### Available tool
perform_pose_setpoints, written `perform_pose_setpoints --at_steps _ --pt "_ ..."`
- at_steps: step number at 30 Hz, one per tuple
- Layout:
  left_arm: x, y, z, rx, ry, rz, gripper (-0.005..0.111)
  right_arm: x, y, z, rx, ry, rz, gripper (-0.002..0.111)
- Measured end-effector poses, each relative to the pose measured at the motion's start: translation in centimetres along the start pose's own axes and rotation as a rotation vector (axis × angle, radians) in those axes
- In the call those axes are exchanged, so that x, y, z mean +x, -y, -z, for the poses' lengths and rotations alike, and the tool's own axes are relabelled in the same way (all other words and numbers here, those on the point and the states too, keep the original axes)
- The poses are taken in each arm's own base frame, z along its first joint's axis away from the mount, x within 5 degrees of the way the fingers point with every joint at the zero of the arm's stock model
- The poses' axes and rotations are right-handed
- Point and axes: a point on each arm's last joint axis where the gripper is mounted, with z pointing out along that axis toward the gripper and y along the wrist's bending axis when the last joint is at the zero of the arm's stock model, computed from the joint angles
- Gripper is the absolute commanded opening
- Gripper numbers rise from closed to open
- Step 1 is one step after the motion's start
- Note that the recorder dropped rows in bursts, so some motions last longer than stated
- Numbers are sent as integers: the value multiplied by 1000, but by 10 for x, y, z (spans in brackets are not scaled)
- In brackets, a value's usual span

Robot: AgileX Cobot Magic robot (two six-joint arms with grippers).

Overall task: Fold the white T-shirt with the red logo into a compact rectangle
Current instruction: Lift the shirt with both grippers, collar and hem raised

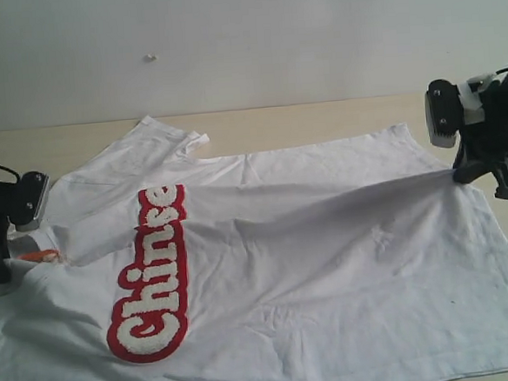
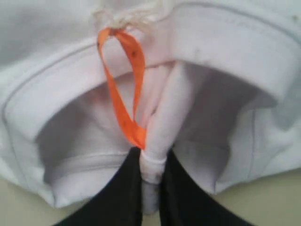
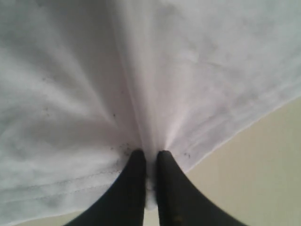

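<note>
white T-shirt (image 1: 329,264) lies spread on tan table (image 1: 318,114), near edge cut off by frame; red logo (image 1: 150,281) has its middle letters bunched in a fold; right gripper (image 3: 150,157) jaws pinch the hem; left gripper (image 2: 151,160) jaws pinch a collar fold, touching orange tag (image 2: 123,89)

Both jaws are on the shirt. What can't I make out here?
White T-shirt near edge: exterior view, cut off by frame bottom.
Red logo middle letters: exterior view, tucked in a crease.
Layers pinched by the jaws: wrist views, bunched fabric hides them.
Speck on wall: exterior view, too small.
</note>
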Motion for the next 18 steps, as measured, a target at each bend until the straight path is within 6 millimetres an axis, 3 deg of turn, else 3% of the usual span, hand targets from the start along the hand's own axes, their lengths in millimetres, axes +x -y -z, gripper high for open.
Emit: perform_pose_setpoints --at_steps 4,11,13,14,18 --pt "0 1 38 -104 11 52 0 -10 -3 44 51 52 -16 0" --pt "1 8 84 -225 19 86 0 -20 -10 102 169 105 -13 0" --pt "3 12 99 -270 13 104 0 -22 -14 121 216 111 -1 0" --pt "5 15 113 -313 -1 129 0 -23 -18 140 268 107 17 0" --pt "11 25 142 -409 -29 195 0 -24 -29 173 352 109 18 0"
